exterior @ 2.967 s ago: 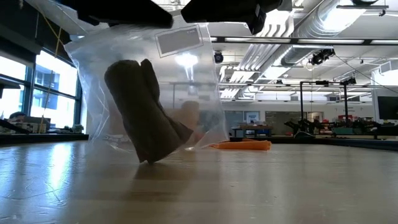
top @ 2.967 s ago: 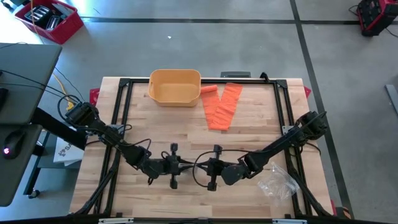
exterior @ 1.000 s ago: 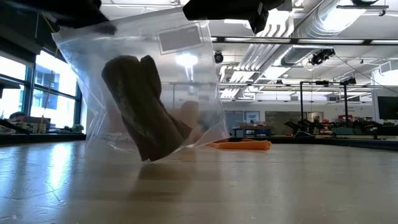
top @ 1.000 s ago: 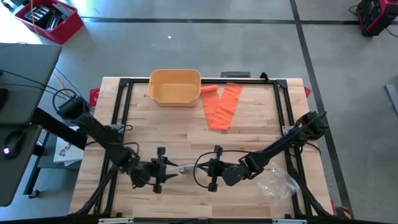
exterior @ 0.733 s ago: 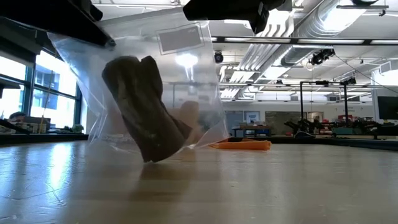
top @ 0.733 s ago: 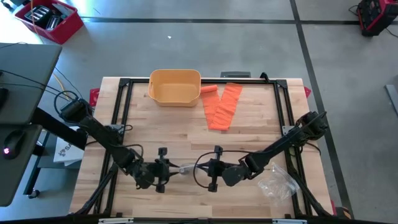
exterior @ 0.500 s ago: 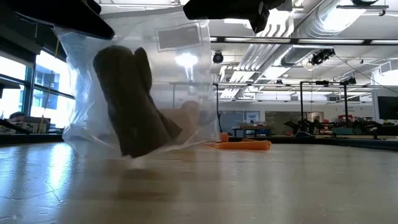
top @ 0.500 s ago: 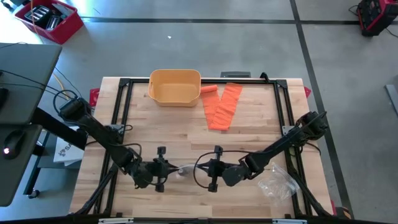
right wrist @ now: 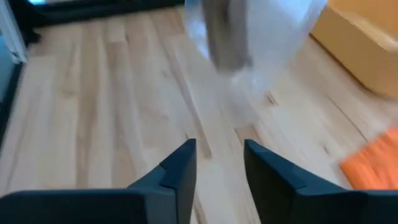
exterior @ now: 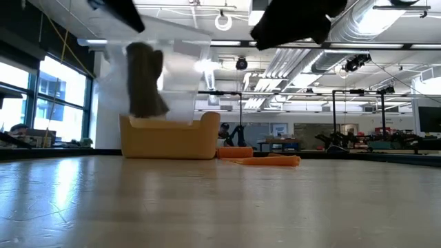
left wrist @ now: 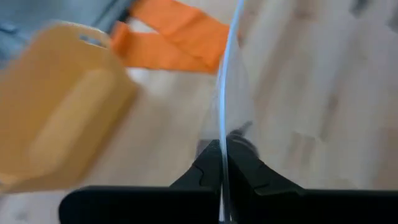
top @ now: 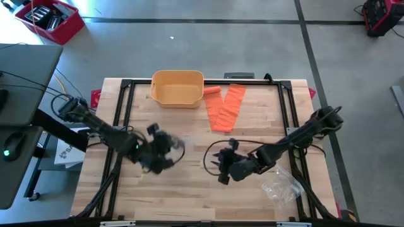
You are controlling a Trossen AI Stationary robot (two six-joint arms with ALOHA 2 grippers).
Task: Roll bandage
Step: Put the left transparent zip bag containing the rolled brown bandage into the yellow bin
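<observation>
From above, the left pincer (top: 165, 150) is hanging over the counter's (top: 189, 189) left middle, clamped on a clear bag (top: 173, 147); the right pincer (top: 218, 165) is sitting a little to its right, apart from the bag and holding nothing; the orange bandage (top: 226, 107) is lying unrolled near the far edge, just beside the yellow bin (top: 177, 87), so the task's own work is probably not yet begun; a second crumpled bag (top: 281, 184) is resting near the right arm.

From counter level, the bag (exterior: 162, 79) is hanging clear of the wood with a dark roll (exterior: 143, 79) inside it, which the overhead picture does not reveal; the bin (exterior: 169, 136) and bandage (exterior: 265, 160) are showing behind.

The left wrist camera is showing the jaws pinched tight on the bag's thin edge (left wrist: 227, 93), likely so the contents hang free; the bin (left wrist: 59, 106) and bandage (left wrist: 171, 40) are lying beyond.

The right wrist camera is showing its fingers (right wrist: 180, 171) standing narrowly parted and empty, the bag (right wrist: 249, 43) ahead of them.
</observation>
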